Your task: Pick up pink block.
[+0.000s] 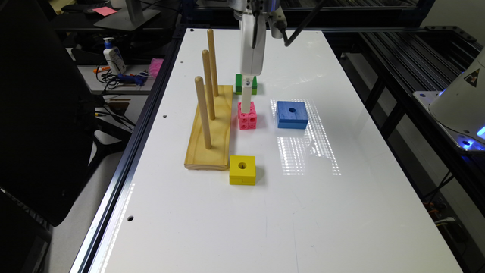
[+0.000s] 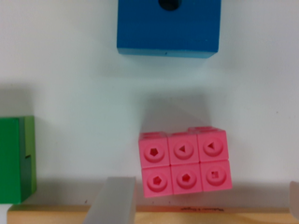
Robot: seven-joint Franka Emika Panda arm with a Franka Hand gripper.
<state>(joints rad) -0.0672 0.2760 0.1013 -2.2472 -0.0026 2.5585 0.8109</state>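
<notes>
Exterior view, read from its left to its right. A wooden peg base [image 1: 212,131] carrying three upright dowels [image 1: 203,112] lies lengthwise near the table's [image 1: 235,227] left rail; its long edge forms a wall just beside the working zone. A yellow block [image 1: 242,170] sits at the near end of that base, almost touching its corner. The pink block [image 1: 247,116], a cluster of small joined cubes with a hole on each face, rests on the table just beside the base, between it and the blue block [image 1: 292,114]; a green block [image 1: 246,84] lies behind it, farther from the camera. The gripper [image 1: 246,101] hangs vertically over the pink block, its tip a little above the block's top face. In the wrist view the pink block [image 2: 184,162] lies between two grey fingers [image 2: 112,200], one at its base-side corner and the other barely visible at the frame edge, so the jaws stand wide apart and hold nothing. The fingers appear set to close along the block's long axis, parallel to the base's edge [image 2: 149,213]; this placement probably keeps both pads off the wood. Room is tightest toward the base, close alongside the block, while bare table separates it from the blue block [image 2: 168,25] and green block [image 2: 16,158]. Upward the way is free.
</notes>
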